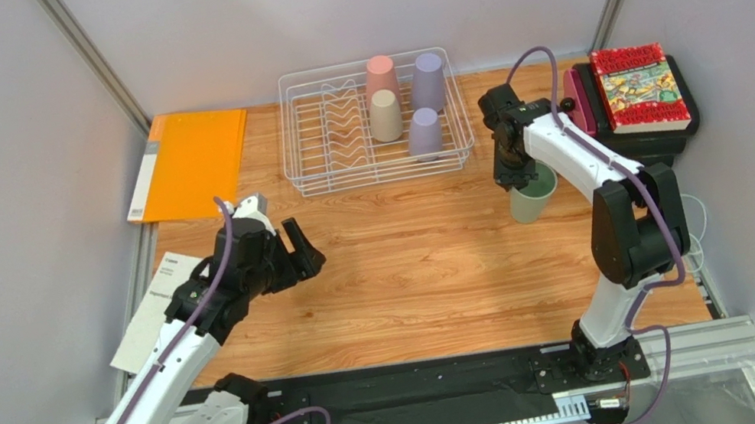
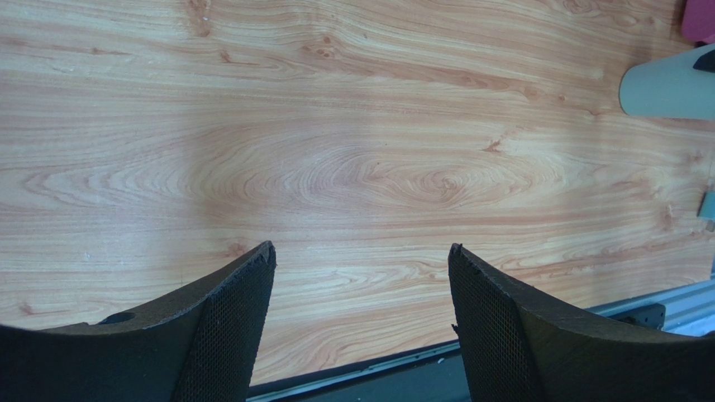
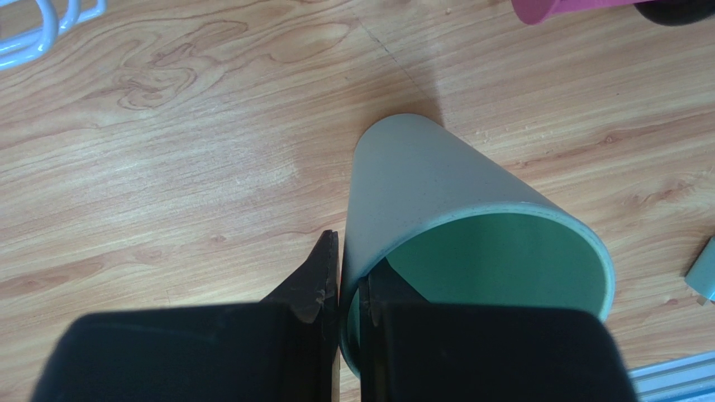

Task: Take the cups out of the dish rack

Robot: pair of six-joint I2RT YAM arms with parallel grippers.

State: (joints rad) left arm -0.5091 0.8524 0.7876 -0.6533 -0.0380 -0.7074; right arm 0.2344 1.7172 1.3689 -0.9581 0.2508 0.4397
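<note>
The white wire dish rack stands at the back middle of the table. In it are a pink cup, a beige cup and two lavender cups, all mouth down. My right gripper is shut on the rim of the sage green cup, which stands upright on the wood right of the rack. In the right wrist view the gripper pinches the green cup's wall, one finger inside. My left gripper is open and empty over the wood; in its wrist view it frames bare table.
An orange folder lies at the back left, a white paper under the left arm. A red book on a black and pink stack sits at the back right. The green cup also shows in the left wrist view.
</note>
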